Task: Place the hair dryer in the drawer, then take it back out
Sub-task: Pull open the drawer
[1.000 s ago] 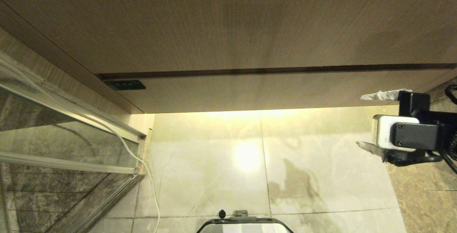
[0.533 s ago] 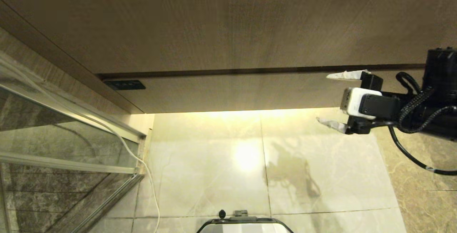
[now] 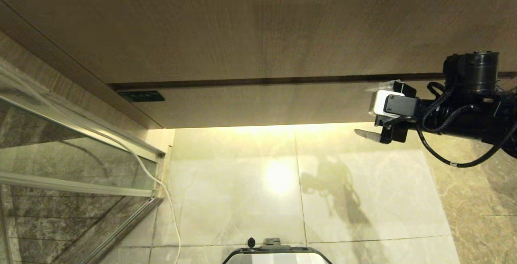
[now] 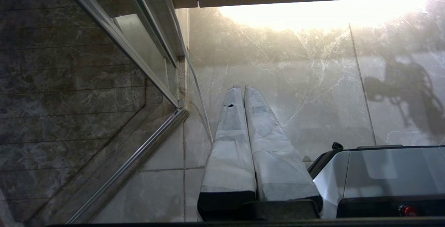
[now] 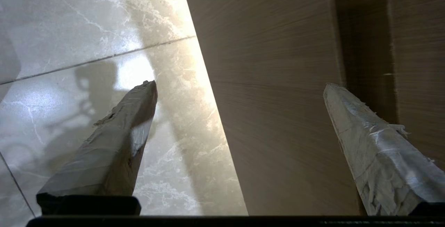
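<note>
- Hair dryer: not in any view, so can't say where it is; neither gripper holds it.
- Nearest the head cam: robot base [image 3: 276,254] at the bottom edge, pale tiled floor [image 3: 242,199] just beyond. White cable [image 3: 171,211] runs down the floor beside a glass partition [image 3: 60,167] on the robot's left.
- Left gripper [image 4: 240,91]: seen only in its own wrist cam, hanging over the floor next to the base, taped fingers pressed together w/ nothing between. Looks parked, no part in the job for now.
- Right gripper [image 3: 373,110]: comes in from the robot's right, arm roughly level, fingers pointing toward the robot's left along the cabinet front. Jaws spread wide & empty. One finger sits over the floor, the other over the wood panel near the dark seam, per right wrist cam. Can't tell if either tip touches the wood.
- Farthest: drawer [image 3: 258,106], a plain grey-brown wood-grain front, flush & closed, dark seam above it, light strip glowing underneath. Small dark plate [image 3: 140,96] at its left end.
- Progress, my read: very early or between steps. Drawer shut, dryer unseen, nothing gripped. Left to do as far as visible: get the drawer open, dryer in, dryer back out.
- Likely step in hand: right gripper lining up on the drawer's top edge to pull it. Handleless front, so grip pt is narrow & a slip is possible.
</note>
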### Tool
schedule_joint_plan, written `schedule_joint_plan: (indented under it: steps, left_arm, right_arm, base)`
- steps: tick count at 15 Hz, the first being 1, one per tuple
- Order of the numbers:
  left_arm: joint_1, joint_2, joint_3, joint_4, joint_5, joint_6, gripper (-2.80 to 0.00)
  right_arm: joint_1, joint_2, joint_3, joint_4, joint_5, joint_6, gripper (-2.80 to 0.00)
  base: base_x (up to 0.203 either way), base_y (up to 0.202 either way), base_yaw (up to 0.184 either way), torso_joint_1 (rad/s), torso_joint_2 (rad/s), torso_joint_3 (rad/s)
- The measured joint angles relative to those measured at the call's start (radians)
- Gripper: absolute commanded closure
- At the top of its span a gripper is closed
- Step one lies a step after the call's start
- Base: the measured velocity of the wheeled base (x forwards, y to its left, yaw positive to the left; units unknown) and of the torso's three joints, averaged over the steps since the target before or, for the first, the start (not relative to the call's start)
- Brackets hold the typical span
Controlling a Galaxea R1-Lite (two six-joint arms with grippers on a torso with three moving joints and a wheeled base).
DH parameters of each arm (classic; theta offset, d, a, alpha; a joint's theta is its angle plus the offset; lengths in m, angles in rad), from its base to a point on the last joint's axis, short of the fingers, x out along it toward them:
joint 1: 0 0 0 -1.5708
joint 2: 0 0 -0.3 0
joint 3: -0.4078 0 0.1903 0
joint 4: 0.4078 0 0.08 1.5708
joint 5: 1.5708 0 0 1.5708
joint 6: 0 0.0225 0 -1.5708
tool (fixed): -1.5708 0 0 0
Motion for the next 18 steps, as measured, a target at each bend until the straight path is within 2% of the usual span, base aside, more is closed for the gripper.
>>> schedule_joint_plan:
  steps: [4, 8, 15, 18]
  left_arm:
    - [0.0, 0.0, 0.0, 0.0, 0.0, 0.0, 0.0]
    - [0.0, 0.0, 0.0, 0.001, 0.0, 0.0, 0.0]
    - [0.0, 0.0, 0.0, 0.0, 0.0, 0.0, 0.0]
    - [0.0, 0.0, 0.0, 0.001, 0.0, 0.0, 0.0]
  right_arm:
    - [-0.003, 0.054, -0.068, -0.032, 0.027, -0.002, -2.8]
    - [-0.019, 0.072, -0.072, -0.067, 0.062, -0.032, -2.8]
    - [-0.029, 0.18, -0.123, -0.147, 0.067, -0.049, -2.8]
    - [-0.041, 0.186, -0.129, -0.078, 0.064, -0.035, -2.8]
  base:
    - [0.0, 0.0, 0.0, 0.0, 0.0, 0.0]
    - [0.0, 0.0, 0.0, 0.0, 0.0, 0.0]
    - [0.0, 0.0, 0.0, 0.0, 0.0, 0.0]
    - [0.0, 0.0, 0.0, 0.0, 0.0, 0.0]
